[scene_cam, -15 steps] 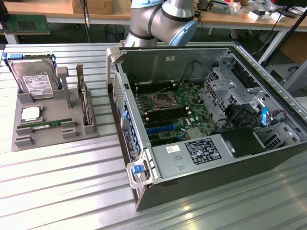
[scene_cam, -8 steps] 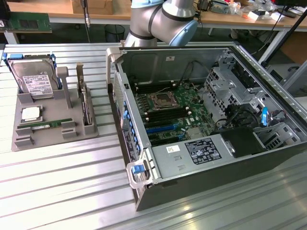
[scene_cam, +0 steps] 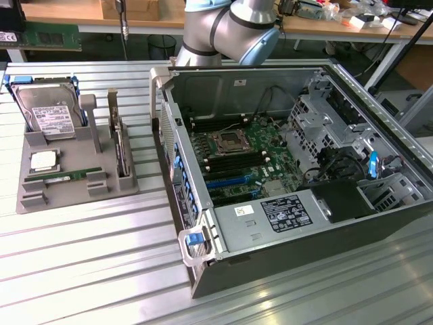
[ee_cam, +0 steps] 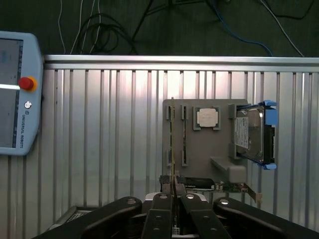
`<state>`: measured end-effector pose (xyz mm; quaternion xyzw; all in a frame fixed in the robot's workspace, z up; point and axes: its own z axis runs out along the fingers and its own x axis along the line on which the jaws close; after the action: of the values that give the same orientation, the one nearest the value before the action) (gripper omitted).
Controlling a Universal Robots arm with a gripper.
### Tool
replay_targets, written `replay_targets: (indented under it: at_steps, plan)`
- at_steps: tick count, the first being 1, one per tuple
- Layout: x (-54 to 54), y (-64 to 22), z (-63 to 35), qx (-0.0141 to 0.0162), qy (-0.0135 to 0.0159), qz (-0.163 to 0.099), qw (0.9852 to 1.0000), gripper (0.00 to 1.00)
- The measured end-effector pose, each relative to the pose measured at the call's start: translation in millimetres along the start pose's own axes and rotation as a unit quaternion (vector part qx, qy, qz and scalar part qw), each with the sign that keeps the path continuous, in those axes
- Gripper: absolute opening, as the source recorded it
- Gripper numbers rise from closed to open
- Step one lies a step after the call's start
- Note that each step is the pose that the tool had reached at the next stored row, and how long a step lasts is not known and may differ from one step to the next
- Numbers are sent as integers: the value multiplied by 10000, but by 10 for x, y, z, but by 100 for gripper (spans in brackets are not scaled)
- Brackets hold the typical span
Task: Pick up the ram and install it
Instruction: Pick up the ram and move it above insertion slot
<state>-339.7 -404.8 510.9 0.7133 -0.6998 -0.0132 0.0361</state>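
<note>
**Arm.** The silver-grey jointed robot arm with a pale blue end cap [scene_cam: 230, 27] stands at the upper edge of the exterior view. It is behind the grey moulded parts tray [scene_cam: 74, 166] and off to the exterior view's right of it, beyond the far wall of the open black computer case [scene_cam: 298, 223].

**Gripper.** The black two-fingered gripper [ee_cam: 172, 193] points straight down at the ribbed aluminium table top [ee_cam: 109, 129]. It hangs high, well apart from the tray, which the wrist view shows in plan beyond the fingertips. The fingers [ee_cam: 160, 211] are pressed together, and the ram is clamped between them.

**Task item.** The ram, a long, narrow green circuit-board stick with a white label [scene_cam: 57, 178], is held in the gripper, high above the table. Another such stick rests in a slot on the side of the tray nearest the exterior camera, just in front of the square silver processor chip [scene_cam: 44, 160].

**Other contents of the tray.**
- The silver boxy hard drive in a blue carrier [scene_cam: 46, 112] leans at the back of the tray.
- The green expansion card with a metal bracket [scene_cam: 120, 145] stands upright at the tray's end toward the exterior view's right.

**Surroundings.**
- The case lies on its side just beside the tray, on the exterior view's right, with its green motherboard [scene_cam: 237, 156] exposed.
- A grey teach pendant with a red button [ee_cam: 17, 94] lies on the table, well apart from the tray
</note>
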Motion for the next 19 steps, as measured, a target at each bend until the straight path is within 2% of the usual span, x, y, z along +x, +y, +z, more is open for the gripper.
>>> replay_targets:
  at_steps: [3,8,11,14,17,19]
  plan:
    - [1,-48,3,-36,0,-1,10000,13]
    - [2,-104,7,-74,-2,-3,10000,13]
    - [3,-175,10,-123,-2,-4,9999,13]
    - [3,-208,12,-145,-3,-4,9999,13]
    - [4,-269,15,-186,-3,-6,9998,13]
    - [5,-291,16,-200,-4,-7,9998,13]
